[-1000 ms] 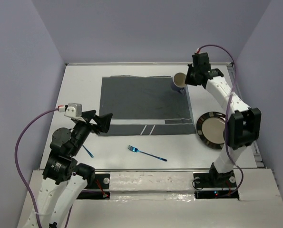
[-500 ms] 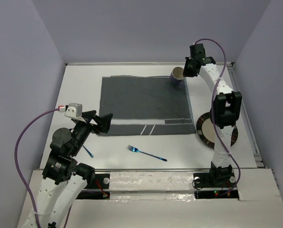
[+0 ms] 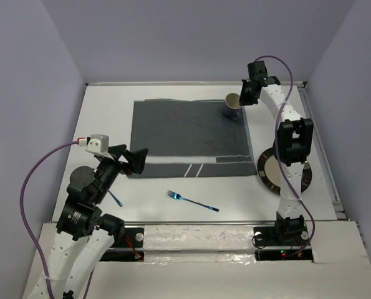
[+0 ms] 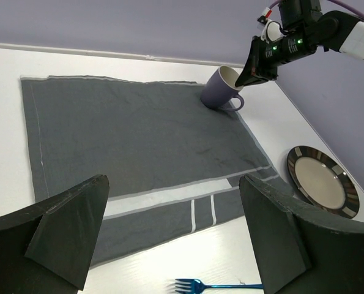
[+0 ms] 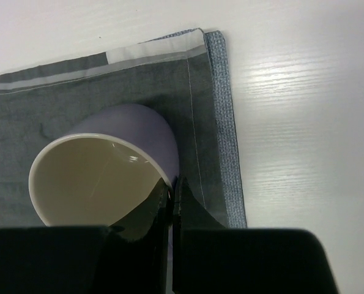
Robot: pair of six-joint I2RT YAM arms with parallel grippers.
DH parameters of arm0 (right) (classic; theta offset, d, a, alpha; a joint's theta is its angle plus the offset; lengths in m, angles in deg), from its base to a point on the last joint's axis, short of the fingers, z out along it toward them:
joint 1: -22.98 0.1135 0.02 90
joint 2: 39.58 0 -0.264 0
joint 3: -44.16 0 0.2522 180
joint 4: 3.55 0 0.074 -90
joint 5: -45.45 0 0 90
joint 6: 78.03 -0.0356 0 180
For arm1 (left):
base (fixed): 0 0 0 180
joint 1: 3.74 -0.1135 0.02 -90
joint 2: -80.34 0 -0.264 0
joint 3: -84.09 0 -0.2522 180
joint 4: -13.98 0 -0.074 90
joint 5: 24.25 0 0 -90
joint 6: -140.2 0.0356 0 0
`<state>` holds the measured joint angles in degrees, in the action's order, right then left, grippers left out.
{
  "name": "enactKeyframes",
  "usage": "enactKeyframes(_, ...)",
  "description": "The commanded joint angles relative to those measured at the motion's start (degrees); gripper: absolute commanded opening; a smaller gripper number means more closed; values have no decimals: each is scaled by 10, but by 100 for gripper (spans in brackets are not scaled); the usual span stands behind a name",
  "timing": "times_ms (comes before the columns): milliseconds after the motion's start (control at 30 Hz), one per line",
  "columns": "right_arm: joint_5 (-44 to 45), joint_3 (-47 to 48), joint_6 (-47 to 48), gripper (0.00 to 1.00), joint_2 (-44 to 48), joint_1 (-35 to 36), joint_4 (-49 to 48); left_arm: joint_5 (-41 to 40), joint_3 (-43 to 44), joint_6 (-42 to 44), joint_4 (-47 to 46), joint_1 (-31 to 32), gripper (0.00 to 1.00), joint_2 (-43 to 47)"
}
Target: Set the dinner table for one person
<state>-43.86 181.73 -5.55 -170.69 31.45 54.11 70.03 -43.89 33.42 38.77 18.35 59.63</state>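
White worktop (image 3: 104, 118): big, flat and plain. Everything sits on it, and both arms stand at its near edge.
Grey mat (image 3: 185, 131): a dark cloth with pale stripes along its near side. It lies flat in the far middle of the worktop.
Purple mug (image 4: 219, 90): on the far right corner of the mat, tipped to one side. It is cream inside, and its handle is down by the cloth.
Right hand (image 3: 244, 98): out at the far side of the worktop, pinching the mug's rim. Its fingers (image 5: 191, 211) are almost together, with the mug's wall between them.
Left hand (image 3: 134, 159): fingers spread wide with nothing between them. It hangs above the near left corner of the mat.
Blue fork (image 3: 192, 200): lies flat on the bare worktop, near the mat's near edge. Its prongs point left, and it is well apart from both hands.
Plate (image 3: 269, 171): round, with a dark rim and a pale middle. It sits on the worktop just beside the mat's near right corner, and from above the right arm hides part of it.
Other blue thing (image 3: 115, 198): thin, lying by the left arm. It is half hidden, so I cannot tell what it is.
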Motion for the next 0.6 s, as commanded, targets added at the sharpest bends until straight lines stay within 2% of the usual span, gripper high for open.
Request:
enactKeyframes(0, -14, 47, -2, 0, -6, -4, -22, -2, -2, 3, -15, 3, 99, -6)
enactKeyframes(67, -10, 50, -4, 15, -6, -4, -22, -7, -2, 4, -14, 4, 99, -7)
enactKeyframes(100, 9, 55, -5, 28, -5, -4, -22, -6, -2, 4, -14, 3, 99, -8)
enactKeyframes(233, 9, 58, -6, 51, 4, -4, -24, -5, -2, 3, -14, 3, 99, -8)
enactKeyframes(367, 3, 27, -18, 64, 43, -4, -43, -4, -2, 4, -14, 4, 99, -7)
enactKeyframes(433, 0, -29, -33, 69, 93, -9, -73, -5, -2, 4, -14, 5, 99, -4)
enactKeyframes(500, -1, -106, -60, 70, 150, -9, -121, -5, -2, 4, -14, 7, 99, -2)
enactKeyframes(533, 0, -210, -74, 70, 221, -16, -182, -4, -2, 4, -14, 10, 99, 1)
enactKeyframes(567, 10, -271, -104, 70, 260, -23, -214, -5, -2, 5, -14, 12, 99, 3)
